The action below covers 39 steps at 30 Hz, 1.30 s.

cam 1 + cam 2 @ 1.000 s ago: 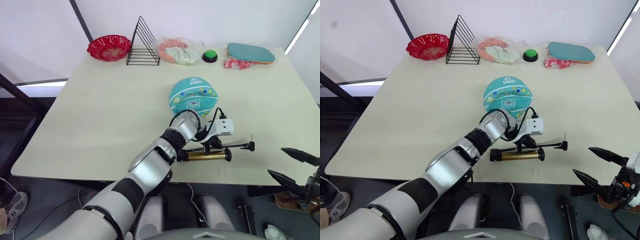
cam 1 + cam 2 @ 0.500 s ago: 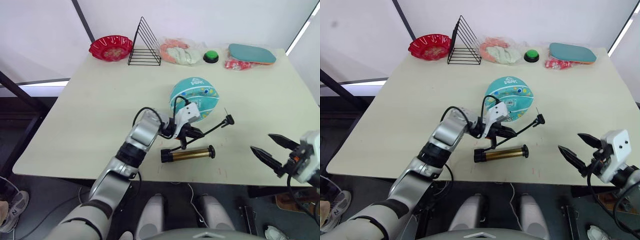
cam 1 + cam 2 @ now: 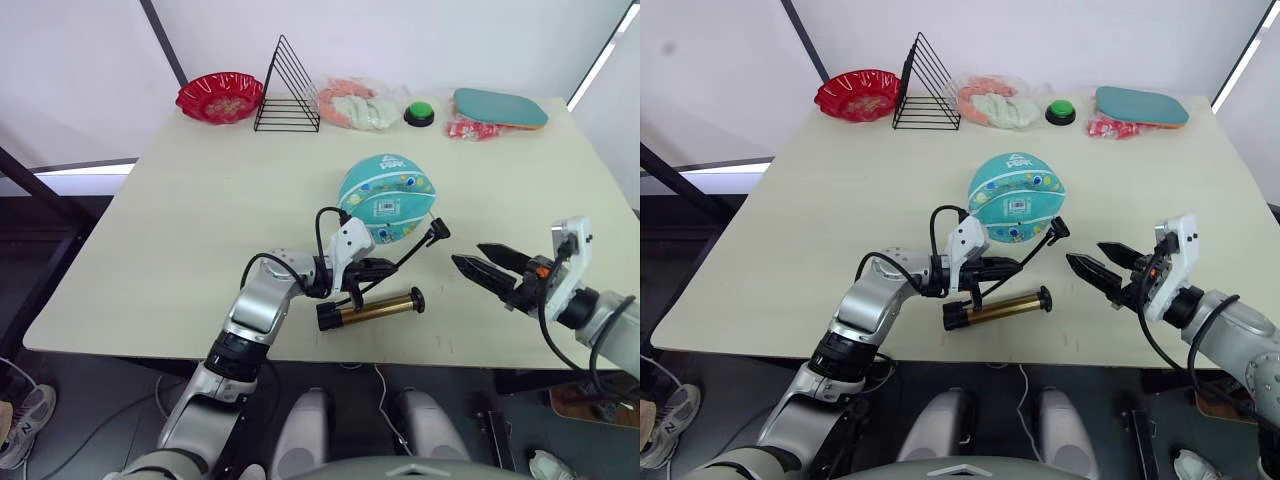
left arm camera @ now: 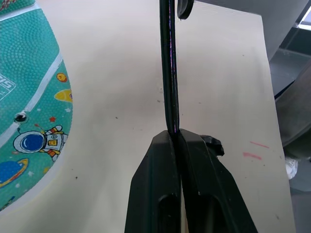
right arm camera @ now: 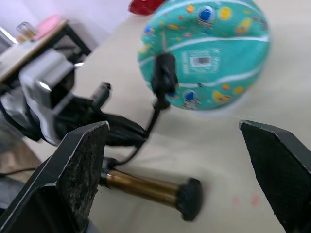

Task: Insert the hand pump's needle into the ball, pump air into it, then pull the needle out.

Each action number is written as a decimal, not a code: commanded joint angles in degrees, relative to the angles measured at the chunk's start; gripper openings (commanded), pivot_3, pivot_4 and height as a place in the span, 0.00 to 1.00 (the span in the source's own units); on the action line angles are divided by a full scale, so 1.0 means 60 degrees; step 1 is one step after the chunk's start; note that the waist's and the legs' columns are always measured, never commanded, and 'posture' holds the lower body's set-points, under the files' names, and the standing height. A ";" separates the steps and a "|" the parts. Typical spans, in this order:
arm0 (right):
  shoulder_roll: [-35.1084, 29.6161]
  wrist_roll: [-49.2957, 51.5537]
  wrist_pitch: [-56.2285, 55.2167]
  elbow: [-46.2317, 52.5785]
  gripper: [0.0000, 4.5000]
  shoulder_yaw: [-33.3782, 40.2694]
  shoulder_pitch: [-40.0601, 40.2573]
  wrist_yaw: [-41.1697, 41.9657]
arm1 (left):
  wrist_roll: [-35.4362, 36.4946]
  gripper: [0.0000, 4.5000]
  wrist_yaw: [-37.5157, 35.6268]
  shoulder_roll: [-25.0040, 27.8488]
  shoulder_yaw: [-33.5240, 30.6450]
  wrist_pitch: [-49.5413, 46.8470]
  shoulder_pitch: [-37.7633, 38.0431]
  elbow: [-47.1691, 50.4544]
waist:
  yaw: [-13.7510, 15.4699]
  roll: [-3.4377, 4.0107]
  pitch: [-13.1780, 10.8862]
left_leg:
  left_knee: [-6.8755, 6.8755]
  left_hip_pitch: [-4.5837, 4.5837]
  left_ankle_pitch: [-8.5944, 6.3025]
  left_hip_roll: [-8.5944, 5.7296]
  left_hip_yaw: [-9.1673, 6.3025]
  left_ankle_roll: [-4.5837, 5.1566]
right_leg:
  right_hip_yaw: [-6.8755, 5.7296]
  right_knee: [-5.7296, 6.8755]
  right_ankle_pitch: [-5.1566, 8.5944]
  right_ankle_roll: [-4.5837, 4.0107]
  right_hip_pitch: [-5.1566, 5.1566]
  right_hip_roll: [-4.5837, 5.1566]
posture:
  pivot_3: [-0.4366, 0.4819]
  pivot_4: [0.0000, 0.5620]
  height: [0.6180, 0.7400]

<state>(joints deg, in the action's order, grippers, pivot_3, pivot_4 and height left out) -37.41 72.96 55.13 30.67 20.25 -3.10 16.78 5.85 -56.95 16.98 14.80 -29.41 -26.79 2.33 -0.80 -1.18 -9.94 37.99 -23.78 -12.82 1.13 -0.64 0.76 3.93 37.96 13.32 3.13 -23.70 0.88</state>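
Teal-blue ball (image 3: pixel 387 198) with white curved bands, small colourful cartoon prints and white barcode label, gold hand pump (image 3: pixel 372 307) with black ends and black hose, red bowl (image 3: pixel 219 96), green button (image 3: pixel 419 112), beige table (image 3: pixel 200 230)

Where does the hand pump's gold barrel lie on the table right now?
The hand pump lies flat near the table's front edge, just in front of the ball, below the left gripper.

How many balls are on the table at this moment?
1. The ball sits near the table's middle, just beyond the hand pump whose hose the left gripper pinches. None seems hidden, though the bagged items at the far edge are unclear.
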 commanded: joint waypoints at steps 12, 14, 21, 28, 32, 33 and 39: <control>-0.0660 0.0151 0.0880 -0.1236 1.00 -0.1021 -0.2264 -0.0029 | 0.0528 0.00 0.0513 0.0078 0.0162 0.0120 0.0137 0.0750 | -0.0014 -0.0001 -0.0001 | 0.0015 -0.0012 -0.0020 -0.0001 0.0017 0.0032 | 0.0013 -0.0008 -0.0017 -0.0004 -0.0001 0.0004 | 0.48 0.27 1.00; -0.0568 0.0244 0.0923 -0.1333 1.00 -0.1020 -0.2412 -0.0079 | 0.0565 0.00 0.0547 0.0105 0.0188 0.0114 0.0139 0.0765 | -0.0015 -0.0001 -0.0001 | 0.0017 -0.0011 -0.0020 -0.0001 0.0016 0.0032 | 0.0013 -0.0007 -0.0016 -0.0004 -0.0001 0.0004 | 0.48 0.27 1.00; -0.0346 -0.0255 0.0892 -0.1625 0.62 -0.1345 -0.2815 -0.0170 | 0.0726 0.00 0.0635 0.0140 0.0225 0.0069 0.0083 0.0756 | -0.0022 -0.0001 -0.0001 | 0.0019 -0.0009 -0.0020 0.0002 0.0019 0.0032 | 0.0012 -0.0007 -0.0011 0.0004 -0.0001 0.0001 | 0.48 0.27 1.00; 0.0091 -0.0419 0.0930 -0.1767 0.62 -0.1427 -0.3085 -0.0297 | 0.0835 0.00 0.0692 0.0161 0.0219 0.0028 0.0107 0.0800 | -0.0021 -0.0001 -0.0001 | 0.0019 -0.0010 -0.0021 0.0002 0.0018 0.0033 | 0.0012 -0.0008 -0.0012 0.0003 -0.0002 0.0002 | 0.48 0.27 1.00; 0.0336 -0.0443 0.0894 -0.1733 0.62 -0.1403 -0.3068 -0.0464 | 0.0875 0.00 0.0732 0.0132 0.0269 -0.0003 0.0093 0.0809 | -0.0022 -0.0001 -0.0001 | 0.0019 -0.0010 -0.0021 0.0003 0.0019 0.0033 | 0.0012 -0.0009 -0.0010 0.0005 -0.0002 0.0002 | 0.48 0.27 1.00; 0.0376 -0.0443 0.0906 -0.1716 0.62 -0.1392 -0.3057 -0.0485 | 0.0888 0.00 0.0734 0.0141 0.0274 -0.0010 0.0095 0.0823 | -0.0023 -0.0001 -0.0001 | 0.0019 -0.0011 -0.0021 0.0003 0.0018 0.0033 | 0.0012 -0.0009 -0.0010 0.0005 -0.0002 0.0002 | 0.48 0.27 1.00; 0.0494 -0.0423 0.0948 -0.1740 0.62 -0.1330 -0.3123 -0.0584 | 0.0950 0.00 0.0752 0.0202 0.0309 -0.0034 0.0121 0.0884 | -0.0024 0.0000 -0.0001 | 0.0018 -0.0011 -0.0021 0.0005 0.0019 0.0033 | 0.0012 -0.0009 -0.0009 0.0005 -0.0002 0.0002 | 0.48 0.27 1.00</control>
<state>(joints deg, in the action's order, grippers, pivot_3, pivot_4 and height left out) -34.46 69.83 61.04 19.22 11.01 -20.53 13.26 10.32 -52.34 18.19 16.40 -29.76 -25.66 4.87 -0.95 -1.18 -9.95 38.10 -23.85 -12.95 1.16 -0.53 0.96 4.00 37.90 13.26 3.16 -23.71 0.90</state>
